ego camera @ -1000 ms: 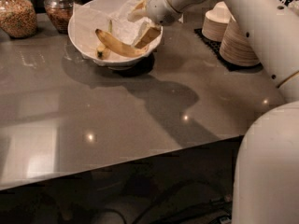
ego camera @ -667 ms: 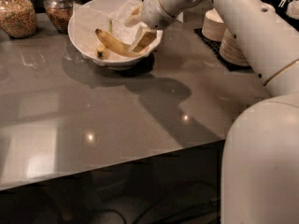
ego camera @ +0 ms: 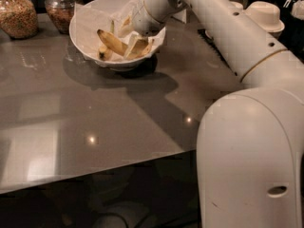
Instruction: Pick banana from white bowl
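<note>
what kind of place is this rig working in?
Probably a break-room or kitchenette counter: glass jars of dry food, stacked paper bowls at the back, a glossy grey countertop. The gripper is down in the white bowl, by the banana.

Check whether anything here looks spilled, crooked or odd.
Nothing spilled or damaged. Only the paper lining of the white bowl looks untidy, crumpled and poking above the rim. The gripper is down in the bowl, over the right end of the banana.
</note>
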